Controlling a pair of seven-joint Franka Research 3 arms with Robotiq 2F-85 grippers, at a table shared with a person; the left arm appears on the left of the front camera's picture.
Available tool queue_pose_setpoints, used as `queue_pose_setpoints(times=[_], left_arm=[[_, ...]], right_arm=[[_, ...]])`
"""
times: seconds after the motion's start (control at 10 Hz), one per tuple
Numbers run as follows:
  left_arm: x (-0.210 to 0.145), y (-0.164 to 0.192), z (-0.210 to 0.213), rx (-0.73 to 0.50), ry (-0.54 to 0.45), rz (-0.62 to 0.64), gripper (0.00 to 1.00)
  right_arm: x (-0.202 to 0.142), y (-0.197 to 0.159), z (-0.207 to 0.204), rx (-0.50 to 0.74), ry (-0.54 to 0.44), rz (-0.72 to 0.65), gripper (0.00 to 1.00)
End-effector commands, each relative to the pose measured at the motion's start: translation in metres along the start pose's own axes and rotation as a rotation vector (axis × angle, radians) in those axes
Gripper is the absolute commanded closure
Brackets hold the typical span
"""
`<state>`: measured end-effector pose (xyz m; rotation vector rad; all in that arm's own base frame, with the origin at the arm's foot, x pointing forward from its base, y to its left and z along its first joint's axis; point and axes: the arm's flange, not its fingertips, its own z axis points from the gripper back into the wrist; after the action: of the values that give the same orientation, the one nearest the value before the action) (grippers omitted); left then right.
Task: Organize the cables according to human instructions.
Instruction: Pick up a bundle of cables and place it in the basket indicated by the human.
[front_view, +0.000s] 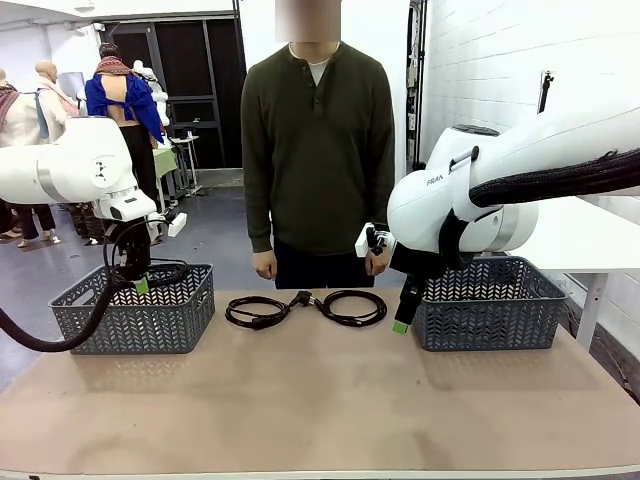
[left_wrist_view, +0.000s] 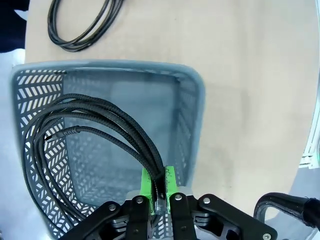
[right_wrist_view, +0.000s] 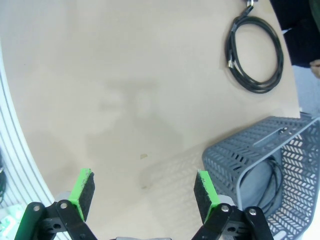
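Note:
Two black cables lie coiled mid-table, one on the left (front_view: 256, 311) and one on the right (front_view: 352, 307). My left gripper (front_view: 139, 284) hangs over the left grey basket (front_view: 190, 300), shut on a third coiled cable (front_view: 165, 270). In the left wrist view that cable (left_wrist_view: 85, 130) droops from the gripper (left_wrist_view: 157, 180) into the basket (left_wrist_view: 125, 67). My right gripper (front_view: 402, 322) stands open just left of the right grey basket (front_view: 490, 335). The right wrist view shows its gripper (right_wrist_view: 145, 192) with nothing between the pads, above bare table, and a cable (right_wrist_view: 272, 182) lying inside the basket (right_wrist_view: 235, 155).
A person stands at the far side with a hand (front_view: 265, 266) on each side hanging near the table edge. A coil on the table (right_wrist_view: 255, 55) lies well ahead of my right gripper. The near half of the tabletop (front_view: 320, 400) is bare.

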<state>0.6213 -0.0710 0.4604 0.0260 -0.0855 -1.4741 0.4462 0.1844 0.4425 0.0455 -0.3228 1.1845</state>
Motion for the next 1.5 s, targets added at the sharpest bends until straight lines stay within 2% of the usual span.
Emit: queue_pose_setpoints(times=[0.0, 0.3, 0.4, 0.8, 0.9, 1.4], left_arm=[[0.002, 0.015, -0.003, -0.002, 0.001, 0.034, 1.00], [-0.006, 0.025, -0.023, -0.001, -0.007, 0.082, 1.00], [-0.006, 0.026, -0.025, 0.002, 0.002, 0.077, 0.86], [-0.007, 0.029, -0.025, 0.010, 0.003, 0.070, 0.10], [-0.008, 0.028, -0.022, 0.007, 0.005, 0.074, 0.00], [-0.001, 0.016, 0.001, 0.002, 0.001, 0.080, 0.00]], right_arm=[[0.001, 0.000, 0.001, 0.001, 0.011, -0.001, 0.00], [0.001, 0.000, 0.001, 0.001, 0.011, -0.001, 0.00], [0.001, 0.000, 0.001, 0.001, 0.011, -0.001, 0.00], [0.001, 0.000, 0.001, 0.001, 0.011, -0.001, 0.00], [0.001, 0.000, 0.001, 0.001, 0.011, -0.001, 0.00], [0.001, 0.000, 0.001, 0.001, 0.011, -0.001, 0.00]])
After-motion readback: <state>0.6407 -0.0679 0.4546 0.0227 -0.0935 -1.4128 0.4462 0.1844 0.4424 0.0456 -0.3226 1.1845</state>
